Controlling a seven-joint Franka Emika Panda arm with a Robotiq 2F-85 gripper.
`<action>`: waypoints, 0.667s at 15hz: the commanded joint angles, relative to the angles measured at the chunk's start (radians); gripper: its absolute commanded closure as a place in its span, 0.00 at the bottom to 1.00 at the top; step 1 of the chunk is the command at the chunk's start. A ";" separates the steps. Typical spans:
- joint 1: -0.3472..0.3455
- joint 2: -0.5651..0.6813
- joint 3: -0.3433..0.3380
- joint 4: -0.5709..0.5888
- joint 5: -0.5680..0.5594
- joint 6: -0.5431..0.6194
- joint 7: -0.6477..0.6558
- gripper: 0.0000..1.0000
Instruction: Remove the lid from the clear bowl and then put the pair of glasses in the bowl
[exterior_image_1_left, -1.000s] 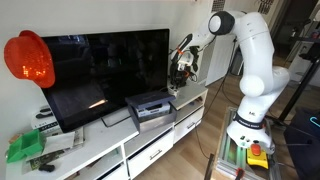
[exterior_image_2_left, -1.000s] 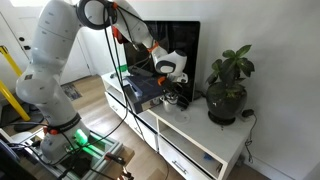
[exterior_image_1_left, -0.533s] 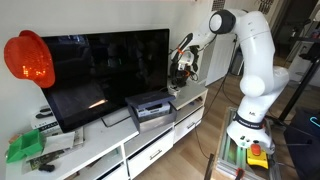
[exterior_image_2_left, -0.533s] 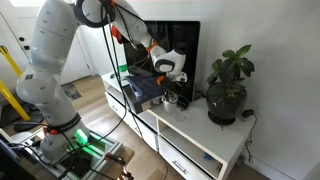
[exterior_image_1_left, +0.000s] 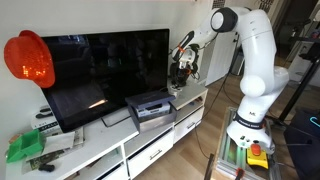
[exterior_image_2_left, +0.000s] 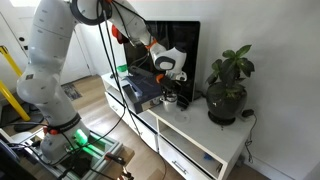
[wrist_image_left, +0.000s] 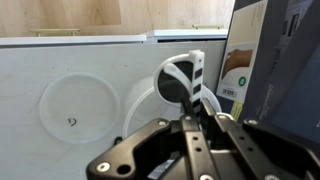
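Note:
In the wrist view my gripper (wrist_image_left: 199, 113) is shut on the pair of glasses (wrist_image_left: 180, 78). Their black-and-white striped temple sits between the fingers. The white frame and dark lens stick out ahead of the fingers. Under the glasses lies the rim of the clear bowl (wrist_image_left: 140, 100), partly hidden by them. To its left a flat clear round lid (wrist_image_left: 78, 108) lies on the white cabinet top (wrist_image_left: 30, 70). In both exterior views the gripper (exterior_image_1_left: 183, 68) (exterior_image_2_left: 169, 82) hangs low over the cabinet beside the TV; the bowl shows under the gripper there.
A grey box sits in front of the large TV (exterior_image_1_left: 110, 70). A potted plant (exterior_image_2_left: 228, 85) stands at the cabinet's end. A labelled box (wrist_image_left: 245, 60) stands close beside the gripper. An orange-red hat (exterior_image_1_left: 28, 58) hangs on the TV's corner.
The jaws have closed onto the glasses. The arm has barely shifted in the exterior views.

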 joint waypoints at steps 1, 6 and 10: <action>0.007 0.001 -0.024 0.039 -0.015 -0.137 0.033 0.96; -0.006 0.073 -0.037 0.157 0.016 -0.247 0.058 0.96; -0.015 0.140 -0.043 0.247 0.023 -0.313 0.102 0.96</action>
